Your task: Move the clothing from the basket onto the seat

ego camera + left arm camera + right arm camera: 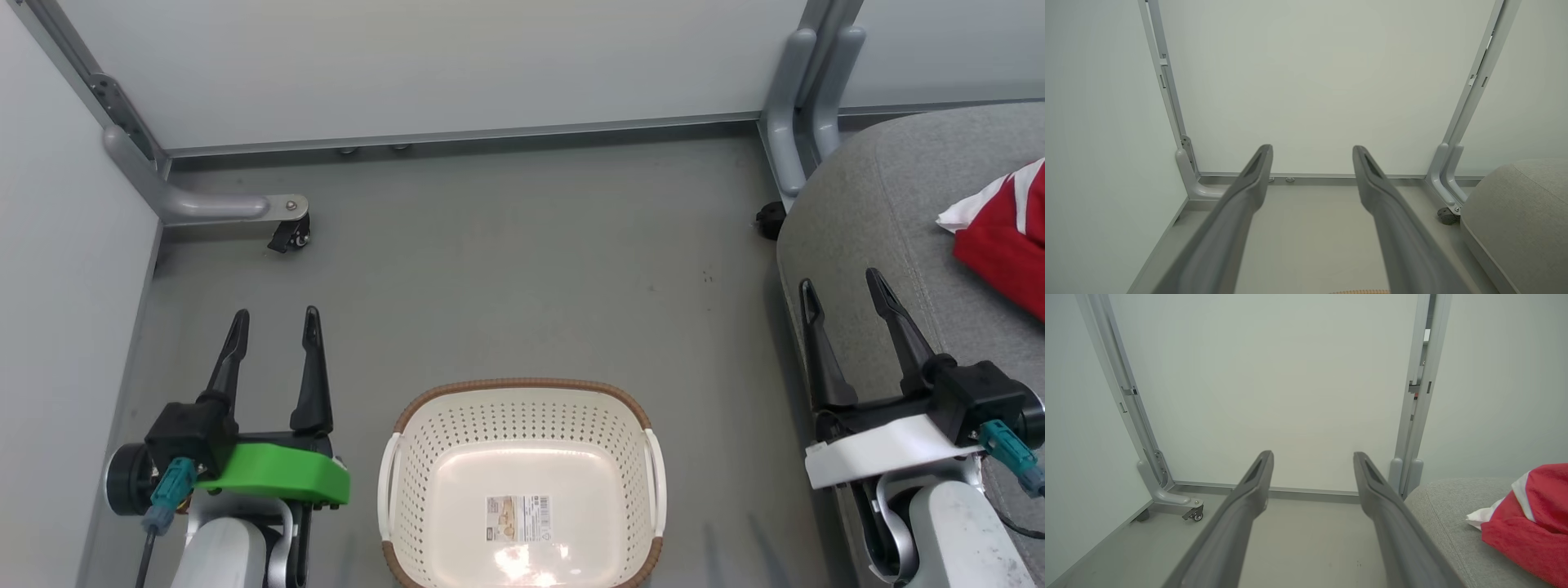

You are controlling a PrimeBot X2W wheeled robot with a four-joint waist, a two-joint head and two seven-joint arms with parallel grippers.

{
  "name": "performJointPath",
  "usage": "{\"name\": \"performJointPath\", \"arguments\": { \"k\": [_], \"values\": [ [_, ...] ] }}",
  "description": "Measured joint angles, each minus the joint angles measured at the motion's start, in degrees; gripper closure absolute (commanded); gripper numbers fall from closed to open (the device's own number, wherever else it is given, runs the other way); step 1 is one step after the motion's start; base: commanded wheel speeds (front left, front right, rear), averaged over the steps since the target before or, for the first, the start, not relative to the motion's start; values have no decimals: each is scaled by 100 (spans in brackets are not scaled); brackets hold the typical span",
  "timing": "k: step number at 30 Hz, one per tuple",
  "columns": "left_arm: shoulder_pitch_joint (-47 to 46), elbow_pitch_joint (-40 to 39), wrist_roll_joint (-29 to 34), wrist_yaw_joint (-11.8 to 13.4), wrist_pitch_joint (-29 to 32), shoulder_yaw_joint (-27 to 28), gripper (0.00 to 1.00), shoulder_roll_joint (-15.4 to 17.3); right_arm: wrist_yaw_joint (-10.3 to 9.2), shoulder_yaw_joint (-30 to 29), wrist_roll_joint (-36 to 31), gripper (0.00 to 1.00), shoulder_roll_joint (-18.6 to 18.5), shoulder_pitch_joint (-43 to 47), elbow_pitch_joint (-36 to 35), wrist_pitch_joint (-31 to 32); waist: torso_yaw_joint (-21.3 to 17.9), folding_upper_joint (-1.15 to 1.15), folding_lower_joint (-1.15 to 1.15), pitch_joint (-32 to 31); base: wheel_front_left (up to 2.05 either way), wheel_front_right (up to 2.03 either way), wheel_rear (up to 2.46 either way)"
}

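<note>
The grey floor [522, 261] has the grey seat [865, 212] at its right and the cream basket [522, 384] standing between the two arms. The red clothing [1008, 237], trimmed in white, lies on the seat, well apart from the basket. The left gripper [276, 314] and right gripper [840, 279] both have their fingers spread wide and hold nothing, and the label [518, 518] on the basket's bottom has print too small to read.

Basket [522, 382] on the floor [531, 261], between left gripper [276, 314] and right gripper [841, 278], level with the finger bases. Seat [865, 204] with its left part under the right fingers [900, 322]. Clothing [1008, 233] on it, right of and beyond the tips.
</note>
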Motion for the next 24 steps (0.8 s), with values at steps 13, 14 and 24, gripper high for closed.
{"name": "performJointPath", "arguments": {
  "k": [13, 14, 24],
  "values": [
    [311, 65, 174, -215, 0, 489, 0, -138, 0, -63, 255, 0, 14, 459, -7, 0, 27, 0, 0, -177, 0, 0, 0],
    [327, 71, 188, -237, 0, 499, 0, -152, 0, -64, 257, 0, 14, 471, -9, 0, 39, 0, 0, -191, 0, 0, 0],
    [333, 78, 268, -310, 0, 535, 100, -213, 1, -32, 335, 100, 20, 538, 32, 0, 101, 0, 0, -307, 0, 0, 0]
  ]
}}
